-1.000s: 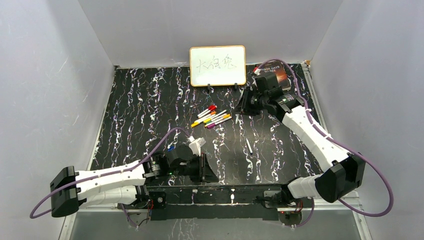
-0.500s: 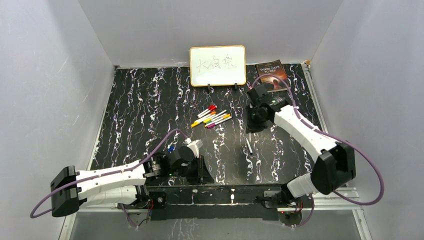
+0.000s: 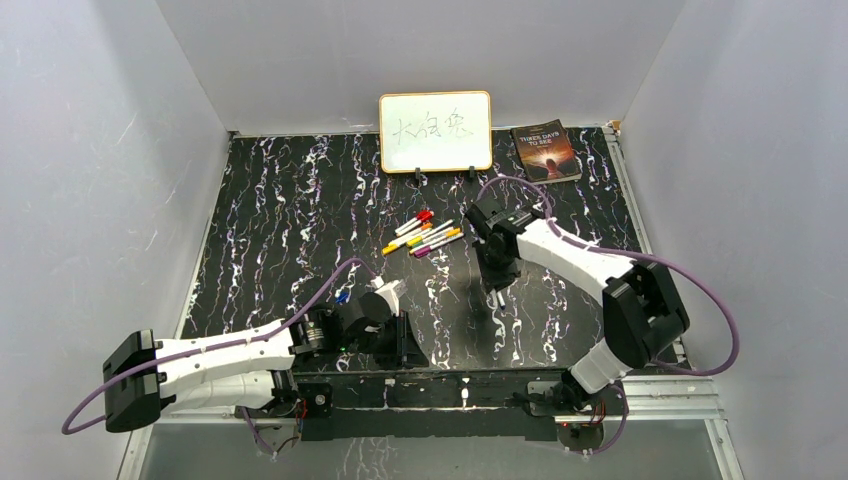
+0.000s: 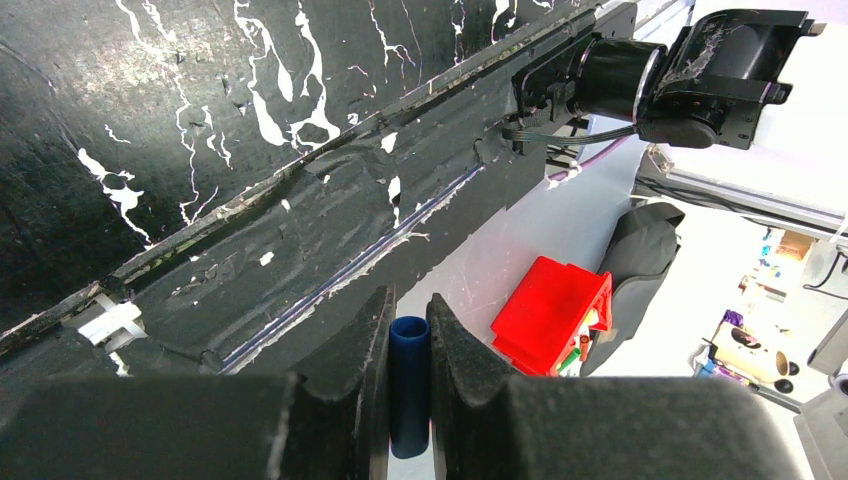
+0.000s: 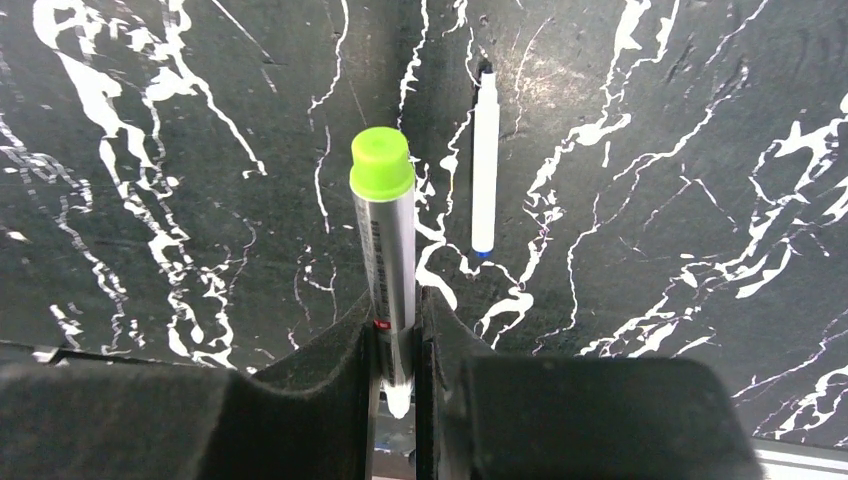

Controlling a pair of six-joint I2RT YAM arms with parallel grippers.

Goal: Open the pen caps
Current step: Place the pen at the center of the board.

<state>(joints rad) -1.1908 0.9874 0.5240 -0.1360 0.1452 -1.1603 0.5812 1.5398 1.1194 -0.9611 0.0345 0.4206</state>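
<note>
My left gripper (image 4: 408, 303) is shut on a dark blue pen cap (image 4: 408, 380); in the top view it sits low at the table's near edge (image 3: 402, 340). Between the shut fingers of my right gripper (image 5: 397, 300) stands a white-barrelled pen (image 5: 392, 265), its lime-green cap (image 5: 382, 165) on and pointing away. In the top view the right gripper (image 3: 492, 272) hangs over the middle of the table. Beside it lies a white pen without a cap (image 5: 485, 160). Several capped pens (image 3: 425, 235) lie in a cluster further back.
A whiteboard (image 3: 435, 131) stands at the back with a book (image 3: 546, 152) to its right. A small blue piece (image 3: 342, 296) lies by the left arm. Past the table's near edge, a red box (image 4: 550, 315) shows below.
The right arm has swung from the back right, near the book, forward and left to the middle of the table, still holding the pen. The left arm has barely moved.
</note>
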